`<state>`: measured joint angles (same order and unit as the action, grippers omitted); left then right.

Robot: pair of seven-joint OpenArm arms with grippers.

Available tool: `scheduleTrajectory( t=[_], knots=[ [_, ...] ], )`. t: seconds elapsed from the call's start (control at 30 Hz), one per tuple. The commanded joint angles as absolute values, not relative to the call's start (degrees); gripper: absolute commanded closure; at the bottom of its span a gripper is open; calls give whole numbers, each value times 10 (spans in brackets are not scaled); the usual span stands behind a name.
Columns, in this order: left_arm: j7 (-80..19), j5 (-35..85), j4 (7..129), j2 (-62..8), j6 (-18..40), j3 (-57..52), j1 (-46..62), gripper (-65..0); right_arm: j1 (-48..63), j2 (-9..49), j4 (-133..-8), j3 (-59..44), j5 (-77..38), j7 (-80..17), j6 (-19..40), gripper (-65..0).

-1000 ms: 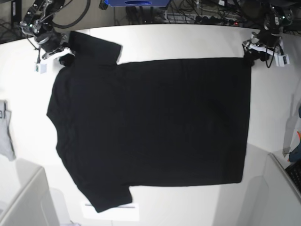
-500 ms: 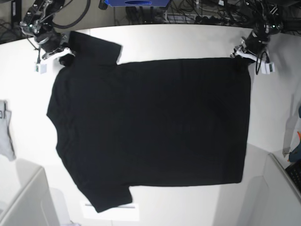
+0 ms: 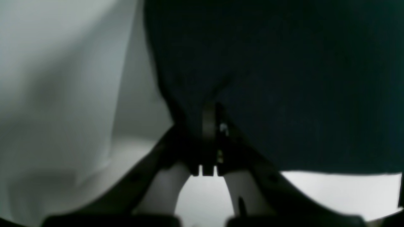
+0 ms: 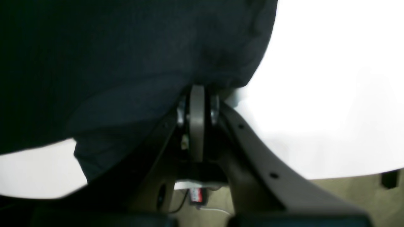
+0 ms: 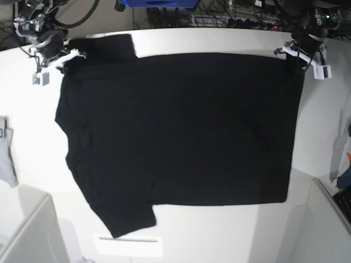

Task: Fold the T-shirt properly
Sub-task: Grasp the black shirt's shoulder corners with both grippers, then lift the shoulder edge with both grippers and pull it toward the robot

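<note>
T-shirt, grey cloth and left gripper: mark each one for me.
T-shirt (image 5: 181,131), base view, middle of the black body.
Grey cloth (image 5: 5,150), base view, its visible part at the table's edge.
Left gripper (image 5: 293,57), base view, jaws shut on the shirt's corner.

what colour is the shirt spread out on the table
The T-shirt is plain black, with no print visible; the base view shows it best.
</note>
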<state>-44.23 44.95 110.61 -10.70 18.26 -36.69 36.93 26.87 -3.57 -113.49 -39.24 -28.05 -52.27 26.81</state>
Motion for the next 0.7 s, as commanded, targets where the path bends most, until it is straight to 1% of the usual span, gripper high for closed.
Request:
scheduleTrajectory(
  t=[0.0, 0.07, 0.27, 0.43, 0.53, 0.67],
  knots=[
    [-455, 452, 1128, -112, 182, -374, 370, 0, 263, -30, -1149, -394, -287, -513, 268, 0],
    [-495, 473, 1137, -111, 182, -393, 344, 0, 236, -29, -1149, -397, -287, -531, 268, 0],
    [-630, 579, 1130, -111, 179, -503, 245, 0, 145, -15, -1149, -395, -287, -610, 264, 0],
    [-712, 556, 1124, -110, 137, -515, 150, 0, 54, -7, -1125, -395, -284, -662, 262, 0],
    [-726, 534, 1112, -105, 127, -515, 114, 0, 6, -7, -1091, -394, -284, -684, 262, 0],
    [-727, 495, 1089, -102, 127, -515, 74, 0, -49, -5, -1022, -376, -275, -684, 258, 0]
  ],
)
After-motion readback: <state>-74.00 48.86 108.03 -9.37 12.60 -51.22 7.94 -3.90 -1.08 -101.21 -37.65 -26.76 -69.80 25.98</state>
